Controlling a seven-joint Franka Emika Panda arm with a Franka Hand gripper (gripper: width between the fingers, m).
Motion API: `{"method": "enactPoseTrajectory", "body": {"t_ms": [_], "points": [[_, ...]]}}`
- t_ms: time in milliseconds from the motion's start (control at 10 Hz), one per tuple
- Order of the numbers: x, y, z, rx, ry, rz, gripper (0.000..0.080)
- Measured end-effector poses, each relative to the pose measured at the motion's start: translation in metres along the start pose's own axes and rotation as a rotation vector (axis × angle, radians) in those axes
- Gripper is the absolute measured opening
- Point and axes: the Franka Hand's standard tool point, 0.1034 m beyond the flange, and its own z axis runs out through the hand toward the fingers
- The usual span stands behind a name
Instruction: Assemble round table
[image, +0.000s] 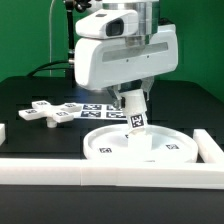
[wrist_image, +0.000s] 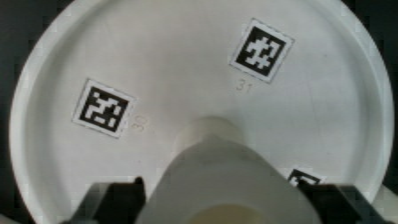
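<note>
The large round rimmed disc (image: 105, 148) lies flat on the black table near the front rail. My gripper (image: 130, 104) is shut on the short thick cylinder (image: 136, 118), which carries a tag and hangs tilted just above the middle of the disc; whether it touches the disc I cannot tell. In the wrist view the disc (wrist_image: 169, 55) fills the picture with its tags, and the cylinder (wrist_image: 222, 165) sits between my dark fingers (wrist_image: 121, 198), my gripper (wrist_image: 222, 205) closed around it. The cross-shaped piece (image: 50, 113) lies on the table towards the exterior view's left.
The marker board (image: 95, 108) lies behind the disc. Long white border rails run along the front (image: 110, 172), the exterior view's right (image: 210, 148) and left (image: 3, 132). A green wall stands behind.
</note>
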Motion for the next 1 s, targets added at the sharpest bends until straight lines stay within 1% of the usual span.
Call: {"method": "enactPoseTrajectory", "body": {"t_ms": [100, 200, 400, 600, 700, 800, 1000], "points": [[0.000, 0.000, 0.000, 0.000, 0.000, -0.002, 0.0407], [0.001, -0.002, 0.000, 0.003, 0.001, 0.095, 0.0409], [0.004, -0.010, 0.001, 0.007, -0.010, 0.393, 0.0409], [0.007, -0.017, 0.001, 0.021, -0.025, 0.655, 0.0409], [0.010, -0.016, 0.002, 0.024, -0.017, 0.738, 0.0409], [0.014, -0.013, 0.002, 0.022, 0.003, 0.792, 0.0409], [0.016, -0.015, 0.002, 0.026, 0.006, 0.912, 0.0409]]}}
